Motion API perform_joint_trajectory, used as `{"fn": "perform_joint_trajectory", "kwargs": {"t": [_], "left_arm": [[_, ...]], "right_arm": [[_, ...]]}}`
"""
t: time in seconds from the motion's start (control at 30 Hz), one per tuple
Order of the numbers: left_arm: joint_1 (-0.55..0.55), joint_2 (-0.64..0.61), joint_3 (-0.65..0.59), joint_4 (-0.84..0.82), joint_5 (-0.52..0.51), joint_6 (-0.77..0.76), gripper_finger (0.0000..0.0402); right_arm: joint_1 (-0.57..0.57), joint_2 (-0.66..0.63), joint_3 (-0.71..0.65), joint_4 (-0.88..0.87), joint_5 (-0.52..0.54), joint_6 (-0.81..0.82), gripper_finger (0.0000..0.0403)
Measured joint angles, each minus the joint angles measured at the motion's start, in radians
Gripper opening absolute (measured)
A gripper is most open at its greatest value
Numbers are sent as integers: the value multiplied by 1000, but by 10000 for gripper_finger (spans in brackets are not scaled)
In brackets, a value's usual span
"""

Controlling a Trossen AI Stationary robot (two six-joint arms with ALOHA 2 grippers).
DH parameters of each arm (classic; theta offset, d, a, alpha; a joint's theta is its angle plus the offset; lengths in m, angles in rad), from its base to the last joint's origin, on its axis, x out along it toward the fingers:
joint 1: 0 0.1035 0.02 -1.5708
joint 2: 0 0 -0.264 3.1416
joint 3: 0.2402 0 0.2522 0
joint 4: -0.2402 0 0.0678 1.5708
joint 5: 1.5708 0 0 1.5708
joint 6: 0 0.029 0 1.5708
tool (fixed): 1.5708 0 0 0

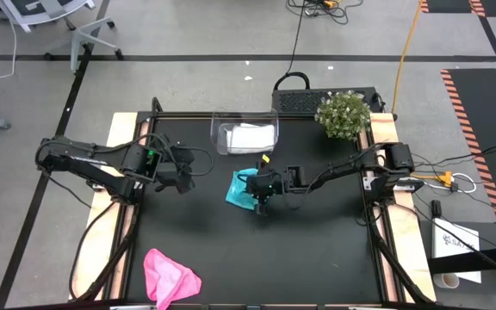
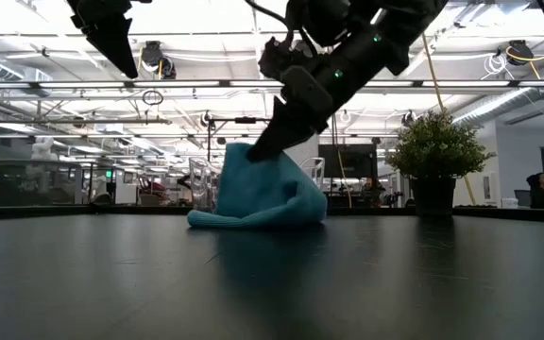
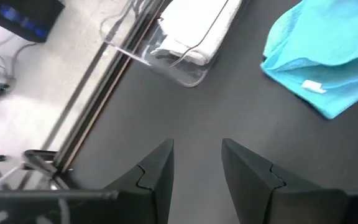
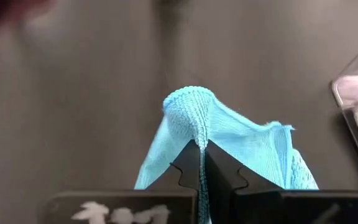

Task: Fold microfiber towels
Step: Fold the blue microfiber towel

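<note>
The right gripper (image 4: pixel 201 163) is at the table's middle, its fingers closed tight on the teal towel (image 4: pixel 253 149). The left gripper (image 3: pixel 197 171) waits at the left, raised, fingers apart.

Right gripper (image 2: pixel 258 151) pinching teal towel (image 2: pixel 258 200) peak; potted plant (image 2: pixel 434 151) behind at right

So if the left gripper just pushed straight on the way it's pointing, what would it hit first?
Probably bare table first: the left gripper points at open mat, with the clear tub holding the white towel just beyond. The teal towel lies off to one side. Depth is uncertain.
</note>
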Motion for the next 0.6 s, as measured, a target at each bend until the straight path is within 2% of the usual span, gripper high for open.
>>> {"fn": "perform_joint_trajectory", "kwargs": {"t": [0.17,0.33,0.47,0.6], "left_arm": [[-1,0,-28,131,14,-21,136],[0,0,-110,308,46,47,136],[18,1,-161,360,83,51,136],[35,0,-176,356,106,29,136]], "right_arm": [[4,25,-4,-6,-13,9,1],[3,27,-30,26,-129,44,3],[3,27,-45,34,-185,103,20],[7,27,-56,34,-190,115,52]]}}
